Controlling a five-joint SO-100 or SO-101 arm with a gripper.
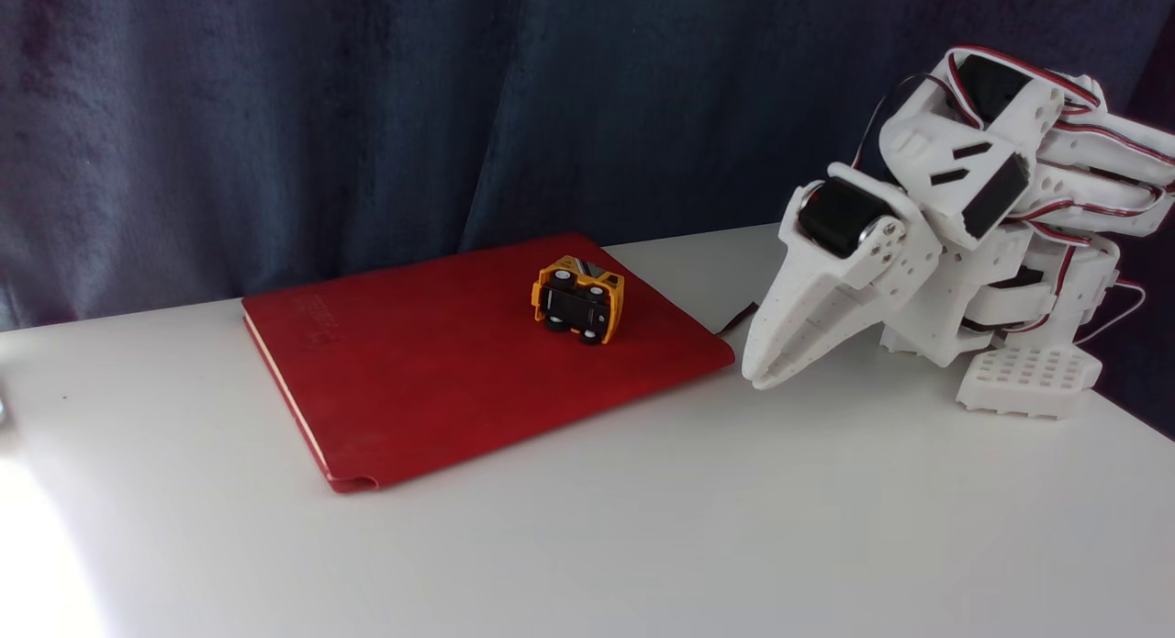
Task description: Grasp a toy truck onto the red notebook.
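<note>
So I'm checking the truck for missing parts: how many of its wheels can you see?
4. The toy truck lies tipped on its side on the red notebook, black underside facing the camera: two wheels along the upper edge, two along the lower. None seems hidden.

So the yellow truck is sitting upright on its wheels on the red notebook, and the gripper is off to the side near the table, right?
Not quite. In the fixed view the toy truck is on the red notebook, but it lies tipped on its side, black underside and wheels facing the camera, not upright. The gripper is indeed off to the right, down by the table.
</note>
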